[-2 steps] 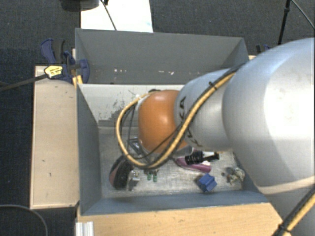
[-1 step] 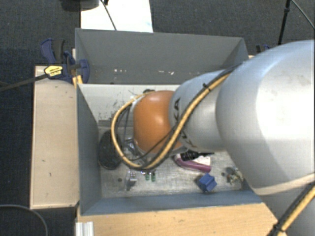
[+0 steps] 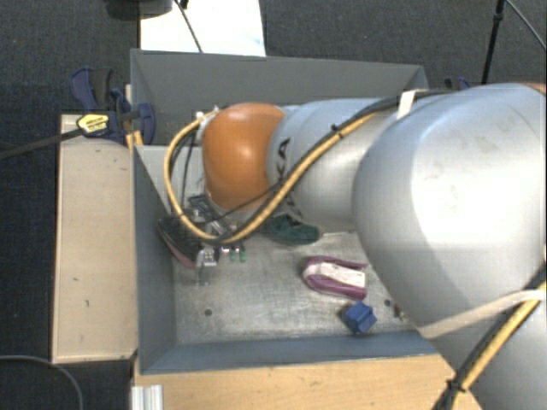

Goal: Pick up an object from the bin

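Camera view, looking down on the grey metal bin (image 3: 256, 79). The silver arm (image 3: 444, 195) enters from the right and covers the right and rear of the floor. Its casing bears black lettering beside the orange cover (image 3: 239, 148), but a yellow cable (image 3: 256, 216) crosses it and no whole word can be read. The purple packet (image 3: 335, 278) on the floor right of centre carries a pale label whose print is too small to make out. The gripper (image 3: 205, 250) hangs low below the orange cover at the left side of the bin, and whether the claw is spread or pressed together cannot be told from this view. Just beside it, at the foot of the left sloping wall, lies a dark oblong object (image 3: 175, 236) with a reddish striped side, tilted against that wall. Whether the gripper touches it cannot be told. A teal thing (image 3: 292, 230) lies half under the arm, right of the gripper. A small blue block (image 3: 360, 317) sits near the front wall, just beside the purple packet and apart from it. The gripper has little room towards the left wall. Bare floor lies open in front of it, between the dark oblong object, the purple packet and the front wall.
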Robot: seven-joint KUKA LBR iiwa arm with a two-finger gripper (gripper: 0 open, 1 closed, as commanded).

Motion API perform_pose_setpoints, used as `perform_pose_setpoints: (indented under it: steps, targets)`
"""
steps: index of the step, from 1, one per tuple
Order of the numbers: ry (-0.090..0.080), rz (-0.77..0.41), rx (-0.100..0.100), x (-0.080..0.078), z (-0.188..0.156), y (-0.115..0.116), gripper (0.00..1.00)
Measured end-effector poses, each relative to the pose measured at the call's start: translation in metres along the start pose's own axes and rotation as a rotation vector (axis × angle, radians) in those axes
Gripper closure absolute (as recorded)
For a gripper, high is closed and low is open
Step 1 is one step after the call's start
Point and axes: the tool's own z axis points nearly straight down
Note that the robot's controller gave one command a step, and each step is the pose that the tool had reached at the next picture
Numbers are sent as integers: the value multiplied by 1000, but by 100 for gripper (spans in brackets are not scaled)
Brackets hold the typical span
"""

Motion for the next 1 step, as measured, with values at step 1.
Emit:
perform_pose_setpoints:
  steps: [1]
  targets:
    - [8, -129, 0, 11, 6, 1, 0]
